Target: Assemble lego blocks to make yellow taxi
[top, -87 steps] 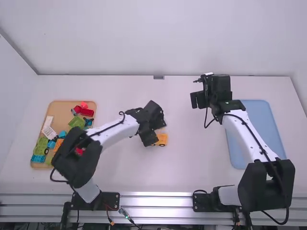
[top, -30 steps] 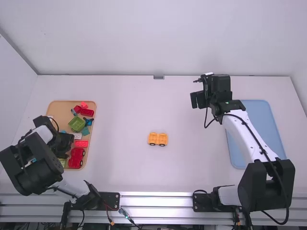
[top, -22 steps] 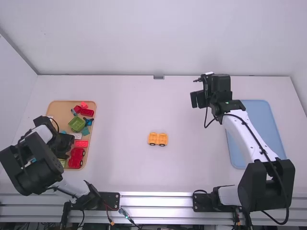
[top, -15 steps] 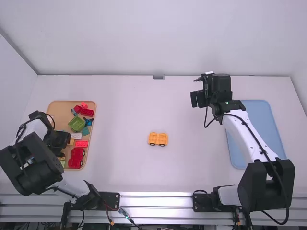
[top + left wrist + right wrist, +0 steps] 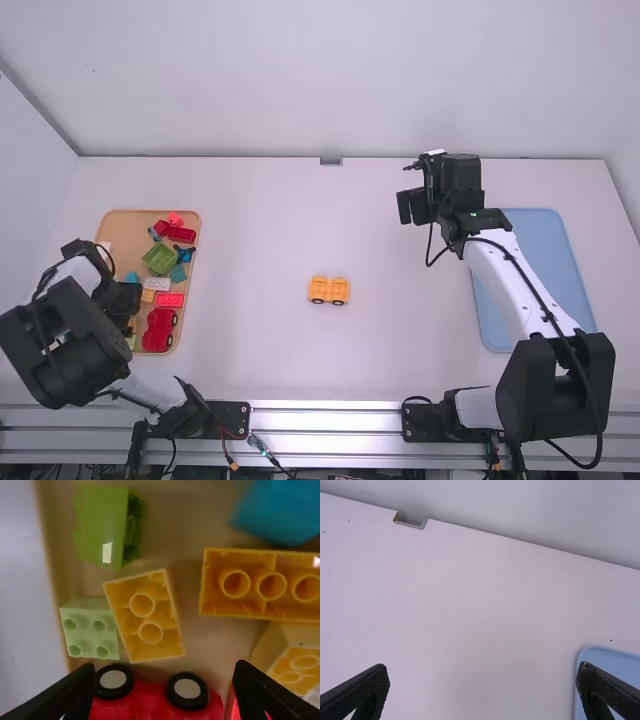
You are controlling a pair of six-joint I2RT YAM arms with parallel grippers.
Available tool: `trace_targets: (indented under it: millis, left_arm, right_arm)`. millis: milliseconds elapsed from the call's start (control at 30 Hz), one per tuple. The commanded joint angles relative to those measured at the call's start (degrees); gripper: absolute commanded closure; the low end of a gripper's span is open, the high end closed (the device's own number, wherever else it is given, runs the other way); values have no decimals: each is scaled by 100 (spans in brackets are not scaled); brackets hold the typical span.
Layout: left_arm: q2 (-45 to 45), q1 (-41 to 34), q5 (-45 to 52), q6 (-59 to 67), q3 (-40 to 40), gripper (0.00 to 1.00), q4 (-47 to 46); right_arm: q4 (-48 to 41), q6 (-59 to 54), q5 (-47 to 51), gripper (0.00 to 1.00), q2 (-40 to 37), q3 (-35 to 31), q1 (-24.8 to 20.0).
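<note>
My left gripper (image 5: 128,300) is low over the near part of the tan block tray (image 5: 120,225). In the left wrist view that gripper (image 5: 165,677) is open, its fingers apart above loose blocks. Beneath it lie a small yellow block (image 5: 145,615), a longer yellow block (image 5: 260,584) with its hollow side up, and a red wheeled piece (image 5: 155,702). An orange-yellow wheeled base (image 5: 328,290) stands alone on the middle of the table. My right gripper (image 5: 415,207) is above the table toward the back right; in the right wrist view this gripper (image 5: 482,675) is open and holds nothing.
More blocks share the tray: a green one (image 5: 160,259), a white one (image 5: 157,284), and several red and blue pieces. A blue tray (image 5: 535,270) lies at the right, partly under the right arm. A wall (image 5: 330,80) rises behind the table.
The left arm has left the wheeled base at mid-table and swung left to the block tray, then shifted slightly there, uncovering an orange-yellow block. The right arm has kept still.
</note>
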Motion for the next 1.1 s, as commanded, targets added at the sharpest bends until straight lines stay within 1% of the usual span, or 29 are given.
trace_targets:
  millis: [0, 133, 233, 267, 533, 733, 967, 1067]
  left_arm:
    - [-31, 96, -11, -2, -136, 28, 94]
    - [-31, 87, 315, 424, -291, 37, 527]
    - [-31, 98, 297, 433, -293, 45, 562]
    - [-31, 85, 299, 433, -291, 46, 564]
    - [-31, 101, 306, 431, -313, 45, 555]
    - [-33, 90, 275, 391, -181, 45, 225]
    - [-31, 90, 254, 393, -190, 46, 345]
    - [-31, 87, 55, 393, -190, 46, 319]
  right_arm:
    - [9, 35, 0, 1, 50, 223, 13]
    - [11, 35, 2, 1, 50, 223, 11]
    - [7, 37, 0, 1, 50, 223, 11]
    - [7, 35, 2, 1, 50, 223, 11]
    - [13, 35, 4, 1, 50, 223, 11]
    - [17, 35, 4, 1, 50, 223, 11]
    - [33, 35, 4, 1, 50, 223, 11]
    - [13, 37, 4, 1, 50, 223, 11]
